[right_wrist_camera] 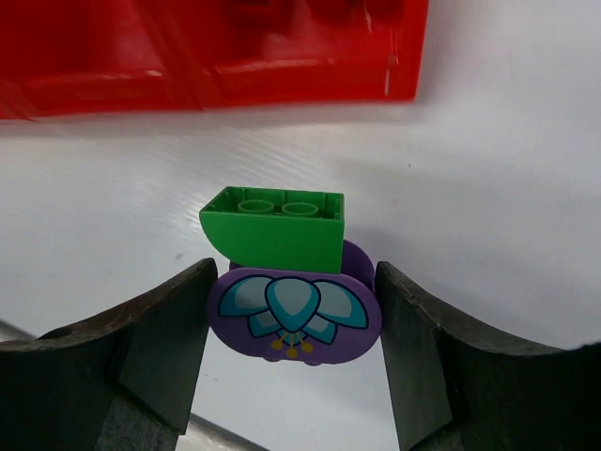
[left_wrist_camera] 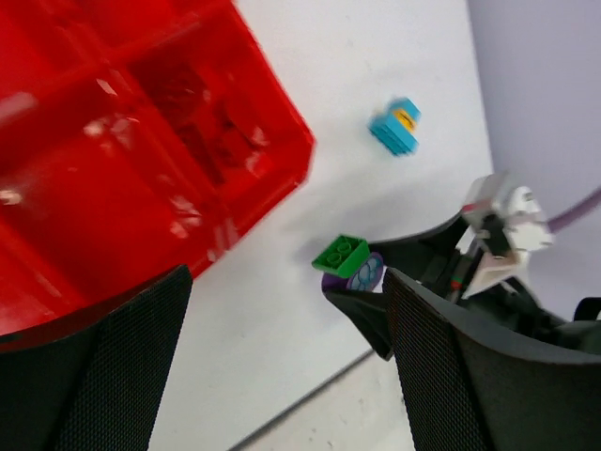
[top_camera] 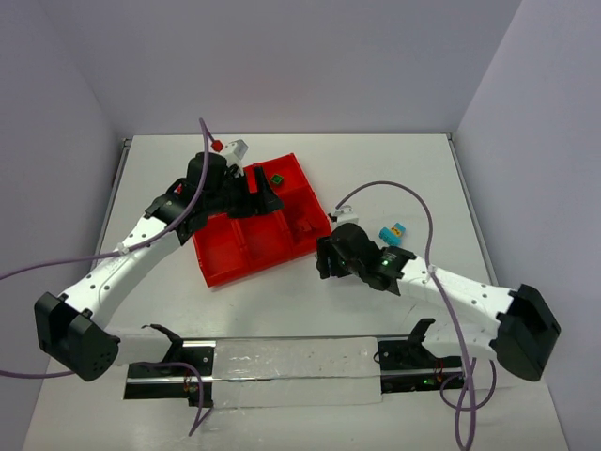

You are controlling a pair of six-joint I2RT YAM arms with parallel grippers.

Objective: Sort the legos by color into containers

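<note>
Right, over on the left, the left gripper point(top_camera: 261, 195) hangs above the far side of the red tray point(top_camera: 230, 258). Its own camera shows the fingers point(left_wrist_camera: 113, 357) spread wide with nothing between them, with the table, the tray and the right gripper in view beyond. Look at one o'clock from that gripper: a loose green lego point(top_camera: 277, 178) sits in one of the tray's far compartments, close beside the fingertips but not touched. Moving across to about three o'clock inside the tray, some dark red legos point(top_camera: 305, 225) appear to lie in a right-hand compartment, though red on red makes them hard to make out. Now the action, at five o'clock from the tray's middle, just off its near-right corner: the right gripper point(top_camera: 324, 258) is closed in on a purple lego point(right_wrist_camera: 293, 315), a rounded piece printed with a blue flower, and both fingers point(right_wrist_camera: 164, 348) press against its sides. A curved green lego point(right_wrist_camera: 277, 228) rides on top of the purple one, touching it but outside the pinch itself. The pair is off the table. The left wrist view catches the same stack poking from the dark fingertips, near the tray's corner but apart from it. Furthest right, at two o'clock from the right gripper, a light-blue lego point(top_camera: 392, 232) with a yellow piece on it lies on the white table point(top_camera: 282, 310), well apart from the tray and untouched.
</note>
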